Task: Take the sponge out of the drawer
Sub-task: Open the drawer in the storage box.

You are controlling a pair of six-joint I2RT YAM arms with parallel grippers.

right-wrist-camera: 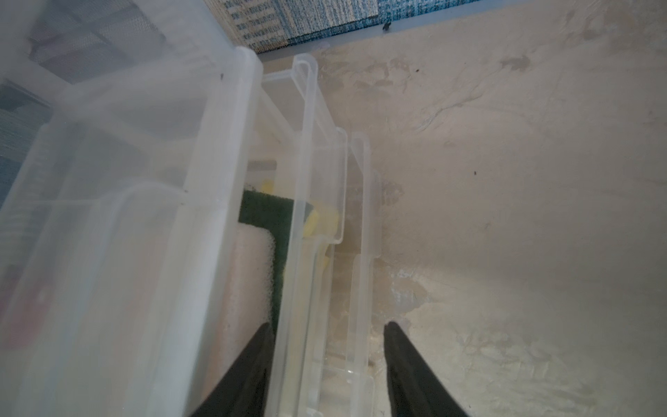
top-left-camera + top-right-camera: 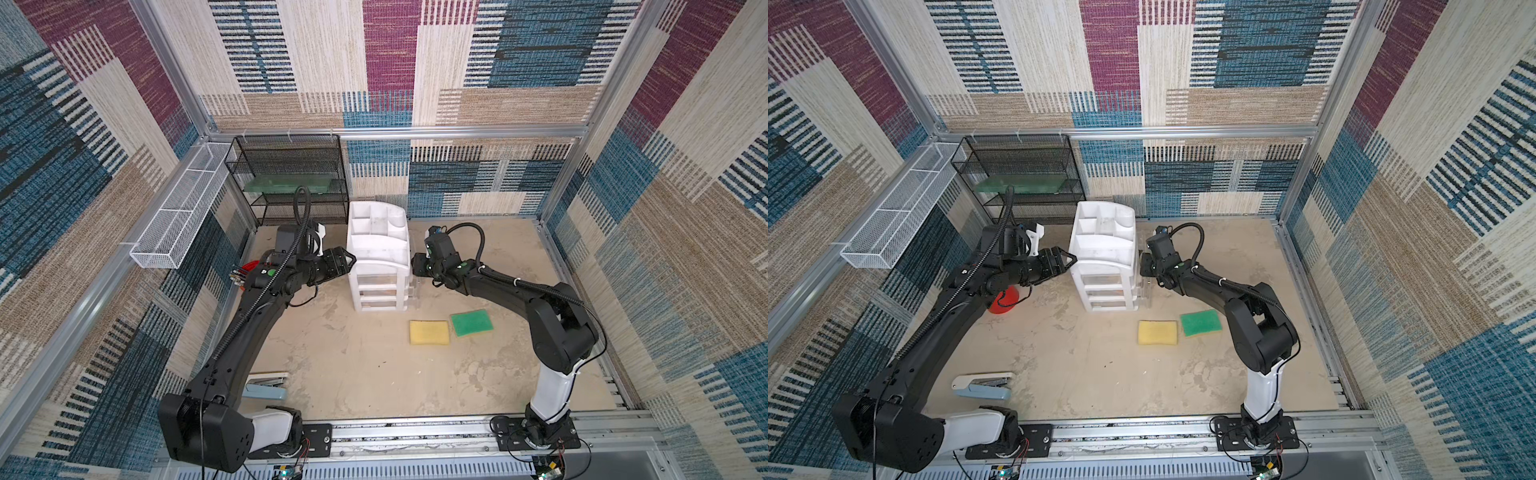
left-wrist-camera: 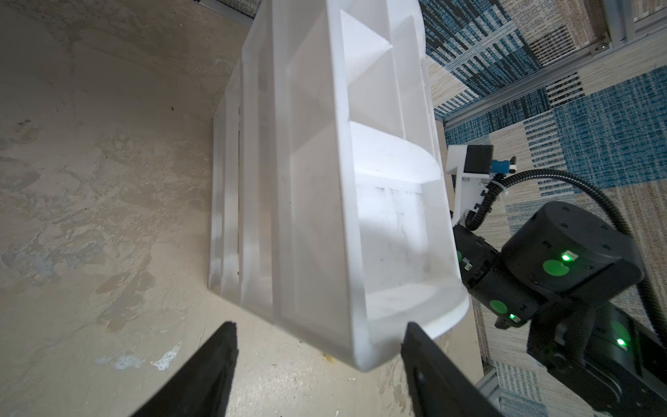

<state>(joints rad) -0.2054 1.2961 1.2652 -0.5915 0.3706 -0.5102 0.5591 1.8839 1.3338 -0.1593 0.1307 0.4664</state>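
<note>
The drawer chest (image 2: 376, 245) is white plastic with three clear-fronted drawers and stands mid-table. In the right wrist view the clear drawers (image 1: 310, 180) are slid partly out. Inside them lie a pale sponge (image 1: 249, 274) and a dark green scouring pad (image 1: 267, 213) with yellow foam under it. My right gripper (image 1: 329, 324) is open and straddles the clear drawer front, one finger inside beside the pale sponge and one outside over the table. My left gripper (image 3: 321, 326) is open at the chest's opposite side, with a corner of the tray top (image 3: 397, 224) between its fingers.
A yellow sponge (image 2: 429, 332) and a green sponge (image 2: 471, 323) lie on the table in front of the chest. A black wire-mesh rack (image 2: 291, 178) stands behind the left arm, a white mesh basket (image 2: 178, 220) hangs on the left wall. A stapler (image 2: 984, 386) and a red object (image 2: 1003, 301) lie near the left arm.
</note>
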